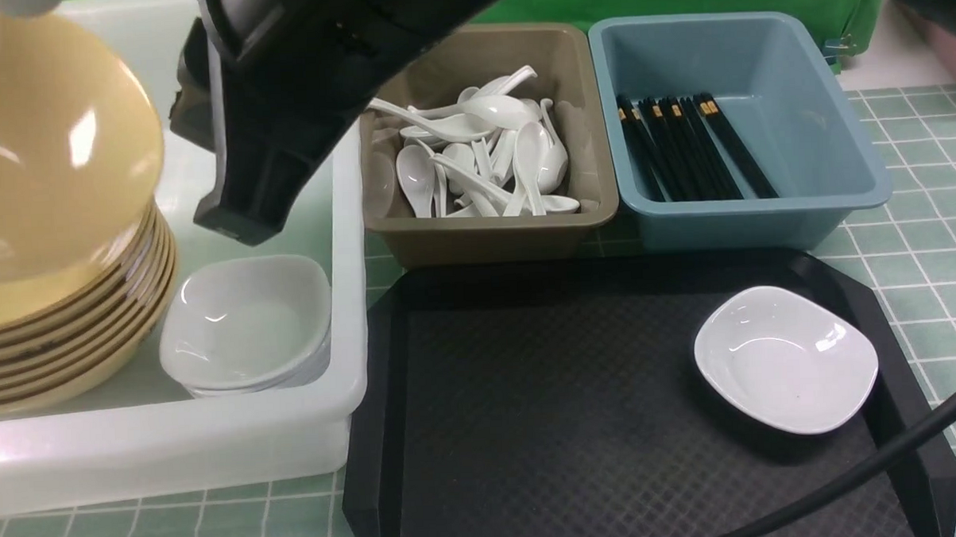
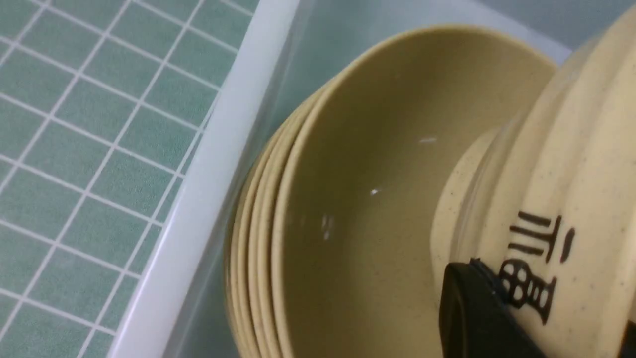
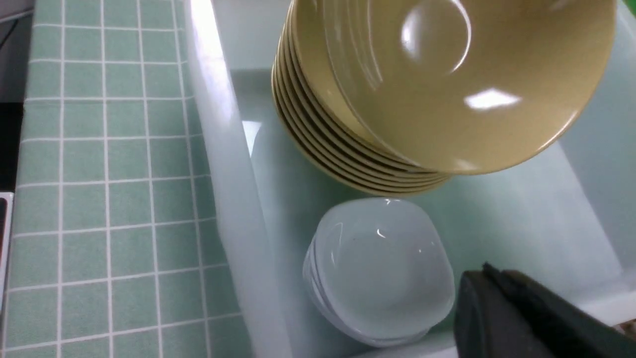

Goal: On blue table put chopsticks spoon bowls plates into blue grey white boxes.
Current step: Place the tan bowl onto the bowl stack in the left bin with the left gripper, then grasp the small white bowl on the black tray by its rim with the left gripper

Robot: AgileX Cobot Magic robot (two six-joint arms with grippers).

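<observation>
Bowl (image 1: pixel 60 148) tilts over its stack, clenched in the left tool (image 2: pixel 536 318); the empty right tool (image 3: pixel 497 308) angles down, closed.

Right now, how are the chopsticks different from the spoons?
The chopsticks are black with gold bands, while the spoons are plain white. The chopsticks are straight and thin; the spoons have wide scoops and curved handles. The chopsticks lie side by side, but the spoons are jumbled in a pile. Both are shiny, and each kind sits in its own box.
</observation>
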